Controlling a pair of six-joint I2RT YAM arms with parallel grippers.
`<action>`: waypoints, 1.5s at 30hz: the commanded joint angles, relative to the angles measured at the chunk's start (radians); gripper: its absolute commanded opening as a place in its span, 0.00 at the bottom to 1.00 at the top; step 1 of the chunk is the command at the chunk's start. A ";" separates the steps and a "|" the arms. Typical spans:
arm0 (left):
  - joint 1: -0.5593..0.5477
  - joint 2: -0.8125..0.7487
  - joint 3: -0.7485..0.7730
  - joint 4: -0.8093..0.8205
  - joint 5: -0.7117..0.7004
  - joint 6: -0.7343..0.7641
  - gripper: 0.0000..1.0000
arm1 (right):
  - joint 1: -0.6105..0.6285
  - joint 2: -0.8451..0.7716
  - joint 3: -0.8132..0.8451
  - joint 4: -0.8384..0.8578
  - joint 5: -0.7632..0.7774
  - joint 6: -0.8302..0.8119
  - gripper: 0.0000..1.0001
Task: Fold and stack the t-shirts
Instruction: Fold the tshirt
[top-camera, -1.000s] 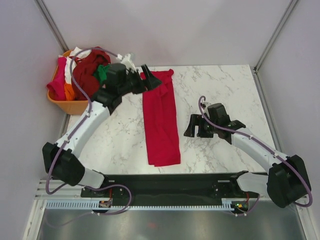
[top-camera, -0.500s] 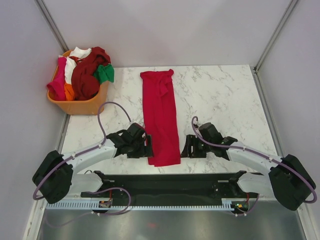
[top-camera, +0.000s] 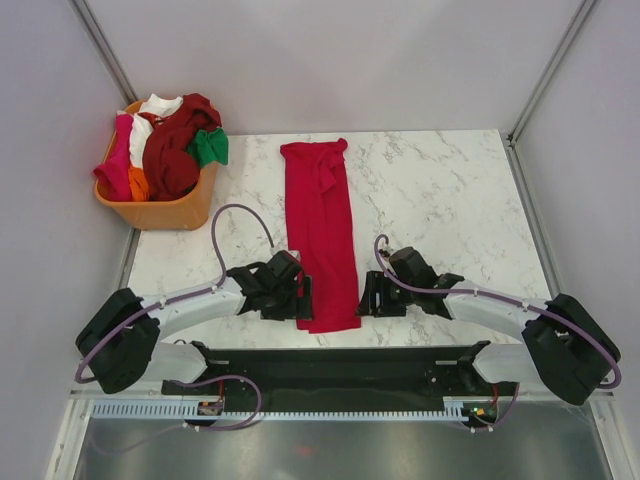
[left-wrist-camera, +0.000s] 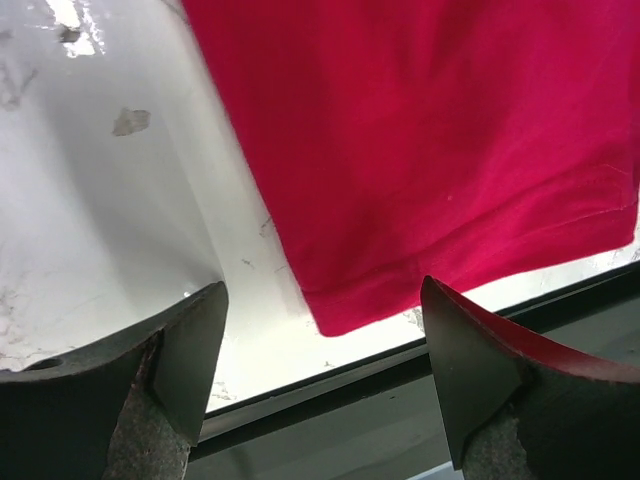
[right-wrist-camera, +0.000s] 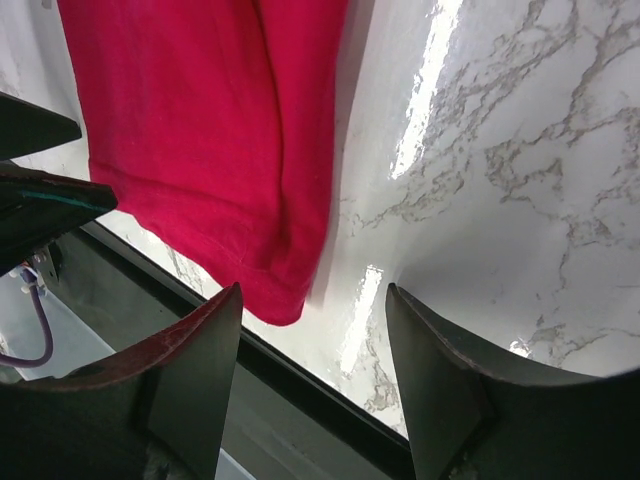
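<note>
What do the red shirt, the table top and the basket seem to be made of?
The shirt looks like soft matte cloth: creases, stitched hem. The table: glossy marble or imitation, grey veins, glare. The basket: probably smooth plastic, rigid even rim.

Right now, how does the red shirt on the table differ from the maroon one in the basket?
The bright crimson t-shirt lies flat in a long narrow strip on the white marble table; the dark maroon t-shirt is bunched in the orange plastic basket. Crimson lies alone; maroon is heaped among other shirts. Both are plain cloth.
</note>
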 joint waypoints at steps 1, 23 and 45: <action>-0.038 0.054 0.000 0.012 -0.021 -0.030 0.86 | 0.006 0.002 -0.018 0.041 0.013 0.001 0.67; -0.047 0.056 -0.029 0.110 -0.045 -0.115 0.02 | 0.067 0.089 -0.077 0.132 0.004 0.028 0.29; -0.046 -0.113 -0.187 0.106 -0.032 -0.178 0.02 | 0.073 0.015 -0.105 0.117 0.009 0.048 0.00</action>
